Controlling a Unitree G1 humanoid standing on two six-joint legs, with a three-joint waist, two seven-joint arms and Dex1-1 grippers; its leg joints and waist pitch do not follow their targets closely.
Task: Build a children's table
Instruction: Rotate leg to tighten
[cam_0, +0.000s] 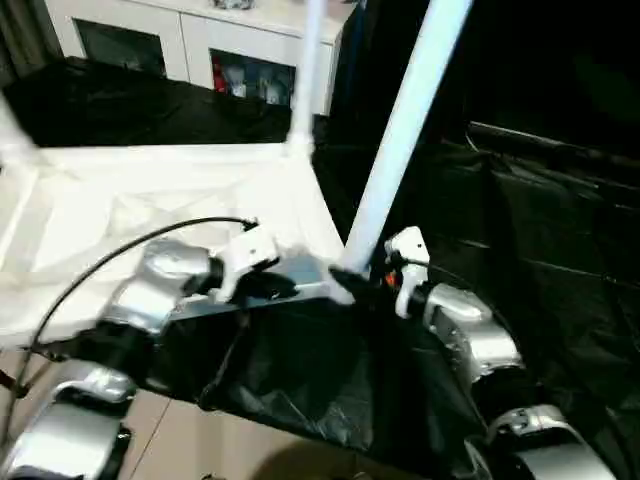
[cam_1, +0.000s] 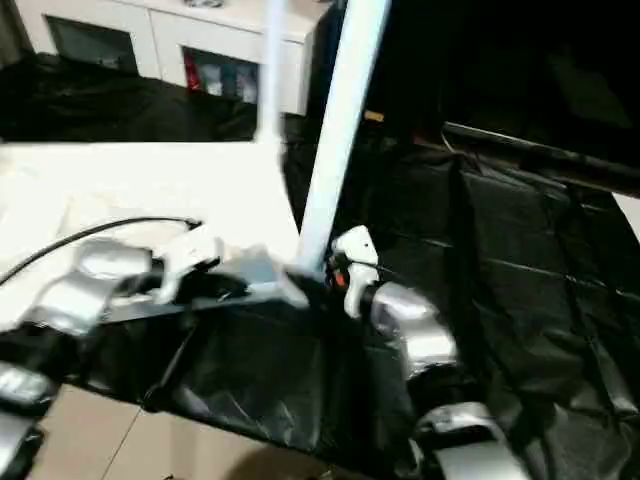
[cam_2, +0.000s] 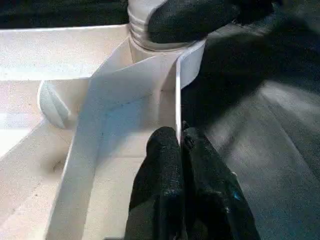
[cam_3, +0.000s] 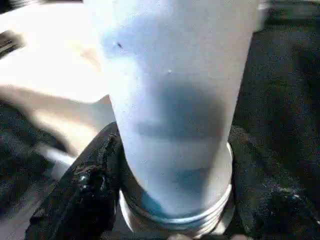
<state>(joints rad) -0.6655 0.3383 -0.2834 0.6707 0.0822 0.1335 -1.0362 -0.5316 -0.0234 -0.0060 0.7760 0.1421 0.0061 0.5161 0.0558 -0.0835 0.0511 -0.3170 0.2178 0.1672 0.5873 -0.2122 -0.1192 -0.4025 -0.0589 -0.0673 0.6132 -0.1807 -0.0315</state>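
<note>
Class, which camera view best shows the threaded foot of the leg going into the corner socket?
The right wrist view: the leg's threaded foot sits close up between the right gripper's fingers. The left wrist view catches it partly, behind a black finger. The head views show the shaft, with the foot hidden.

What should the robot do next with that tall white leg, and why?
Probably turn the long white tube leg further into the white plastic tabletop's round corner socket. Threads still show at the leg's base, the right gripper straddles it there, and the left gripper pinches the tabletop's rim, steadying it.
</note>
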